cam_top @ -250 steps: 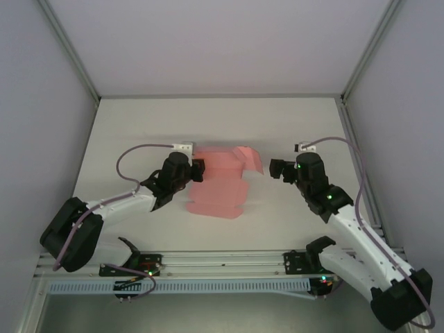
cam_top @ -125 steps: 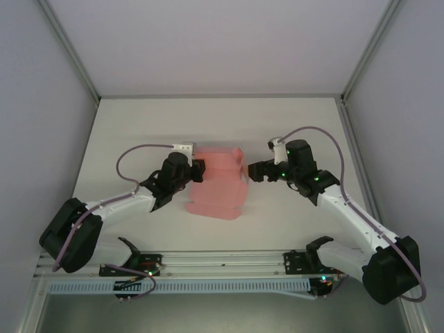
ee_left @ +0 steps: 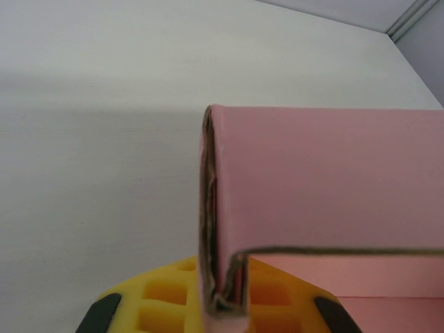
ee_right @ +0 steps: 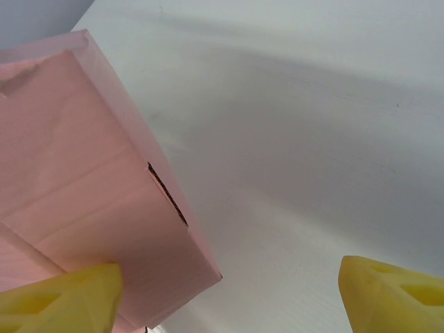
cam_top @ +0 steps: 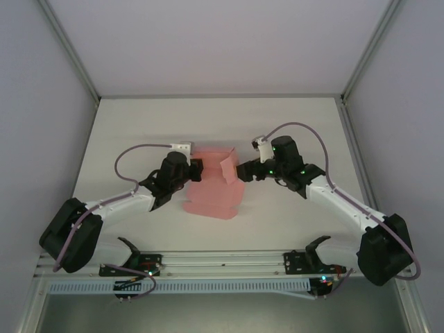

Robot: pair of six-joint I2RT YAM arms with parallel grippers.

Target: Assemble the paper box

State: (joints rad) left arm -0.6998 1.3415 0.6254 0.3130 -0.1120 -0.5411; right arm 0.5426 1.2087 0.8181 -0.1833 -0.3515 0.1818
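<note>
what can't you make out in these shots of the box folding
Top view: whether the right gripper touches the raised flap of the paper box; too small, and the wrist covers the fingertips.
Left wrist view: how deep the left gripper pinches the card; the bottom edge cuts it off.
Right wrist view: most of the box, cut off at the left and bottom edges.

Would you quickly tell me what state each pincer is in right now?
Left pincer: closed on an edge of the paper box.
Right pincer: open, holding nothing.
</note>
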